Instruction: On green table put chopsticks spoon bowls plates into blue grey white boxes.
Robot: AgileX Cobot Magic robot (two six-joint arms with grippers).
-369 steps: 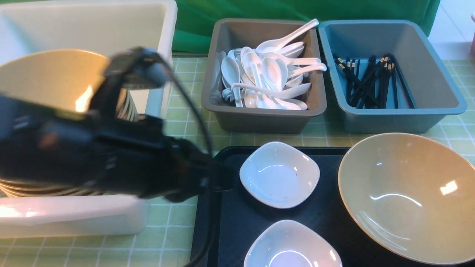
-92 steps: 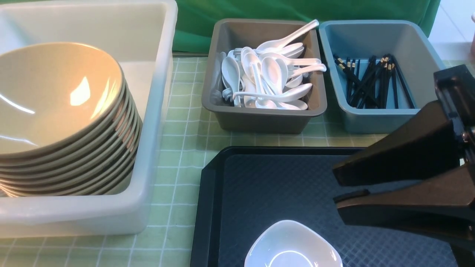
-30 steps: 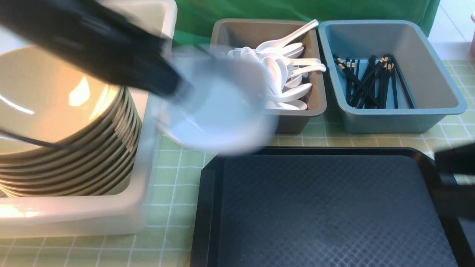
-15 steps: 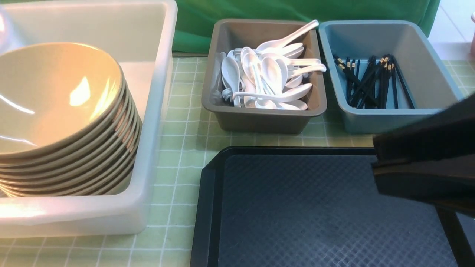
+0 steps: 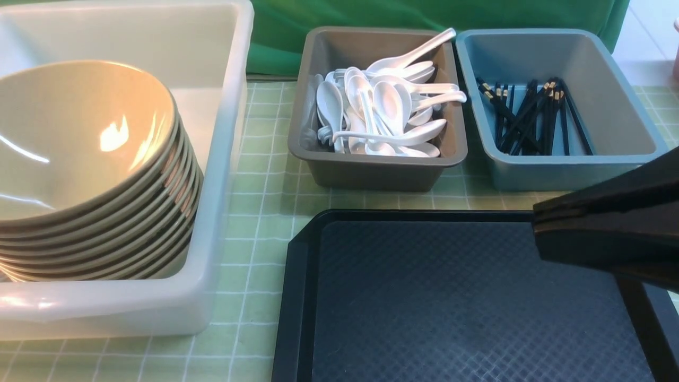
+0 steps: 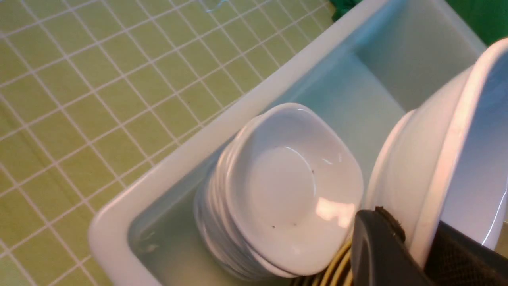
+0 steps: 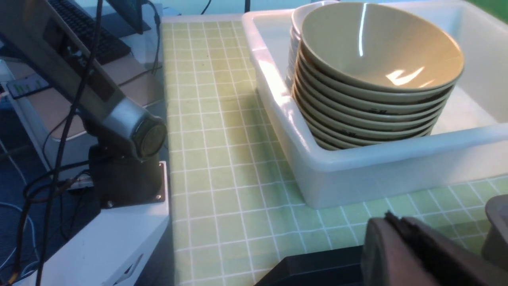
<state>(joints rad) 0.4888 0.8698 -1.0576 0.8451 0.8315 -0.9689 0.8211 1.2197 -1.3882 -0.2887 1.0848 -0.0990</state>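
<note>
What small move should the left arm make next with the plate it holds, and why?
Probably lower the held plate onto the plate stack in the white box, then open the jaws. The left gripper is shut on its rim above the box, beside the stack.
</note>
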